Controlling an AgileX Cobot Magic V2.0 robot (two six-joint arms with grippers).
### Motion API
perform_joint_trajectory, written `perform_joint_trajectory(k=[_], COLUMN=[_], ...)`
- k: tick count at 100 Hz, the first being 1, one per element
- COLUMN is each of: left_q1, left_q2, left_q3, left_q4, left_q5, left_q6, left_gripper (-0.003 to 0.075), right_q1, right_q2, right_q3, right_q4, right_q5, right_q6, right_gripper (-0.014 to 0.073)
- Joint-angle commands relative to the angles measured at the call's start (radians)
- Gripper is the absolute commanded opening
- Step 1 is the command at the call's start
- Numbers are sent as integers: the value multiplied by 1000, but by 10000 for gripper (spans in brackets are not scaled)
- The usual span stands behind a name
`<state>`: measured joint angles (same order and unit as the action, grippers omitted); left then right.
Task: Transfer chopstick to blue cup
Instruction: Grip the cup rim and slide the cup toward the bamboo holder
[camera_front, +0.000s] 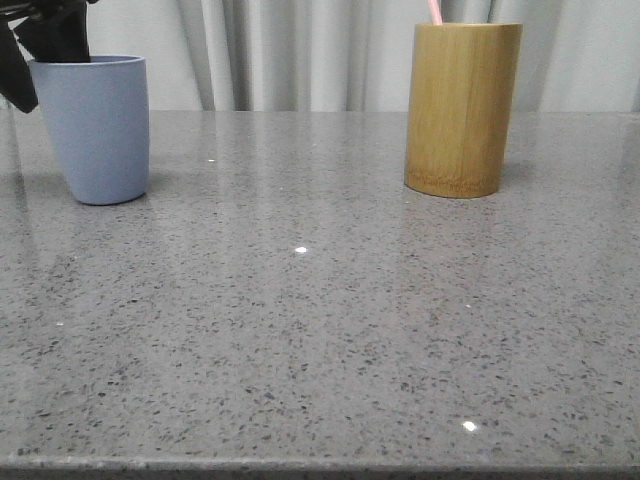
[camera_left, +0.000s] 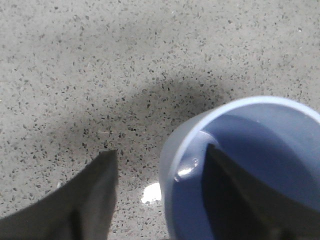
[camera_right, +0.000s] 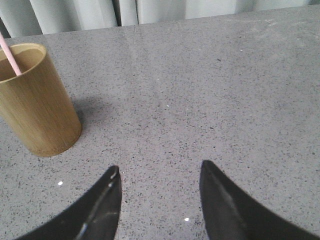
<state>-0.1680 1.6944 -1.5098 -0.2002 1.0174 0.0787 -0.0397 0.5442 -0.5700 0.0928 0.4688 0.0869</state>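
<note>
Stood in bamboo cylinder (camera_front: 463, 108): chopstick (camera_front: 435, 11). Left hand (camera_left: 160, 165) spread wide astride blue cup (camera_front: 95, 127) rim, gripping nothing. Right hand (camera_right: 159, 175) gaped empty above surface (camera_front: 320, 320).

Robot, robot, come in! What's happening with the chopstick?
Left gripper open, straddling blue cup wall. Right gripper open, empty. Chopstick in bamboo cup. Nothing between cups.

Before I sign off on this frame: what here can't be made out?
- Chopstick: front view's top edge cuts its upper length; the bamboo cup hides the rest.
- Left gripper: one finger inside the blue cup, one outside; wall contact unclear.
- Blue cup base: right side hidden by that finger in the left wrist view.
</note>
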Motion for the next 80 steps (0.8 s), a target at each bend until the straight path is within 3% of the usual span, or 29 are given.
perform_joint_trajectory(k=[1,18,49,80], left_q1=[-6,-6,-30,-176], left_q2=[-38,-38,-20,99], left_q3=[-36,-36,-92,-266], left_q4=[-16,-18,-71,-71], left_q5=[-29,-29,-41,-29], left_q6=[-21,-21,-21,-21], left_gripper=[247,-21,-19,-19], right_q1=[-5,-5,-5,-5], right_q2=[9,9,9,9], right_q3=[-38,-38,-38,-38], right_q4=[3,3,3,3], right_q5=[-71,-71,-70,-69], right_q6=[-10,-10,-10,-10], right_gripper=[381,381,381,381])
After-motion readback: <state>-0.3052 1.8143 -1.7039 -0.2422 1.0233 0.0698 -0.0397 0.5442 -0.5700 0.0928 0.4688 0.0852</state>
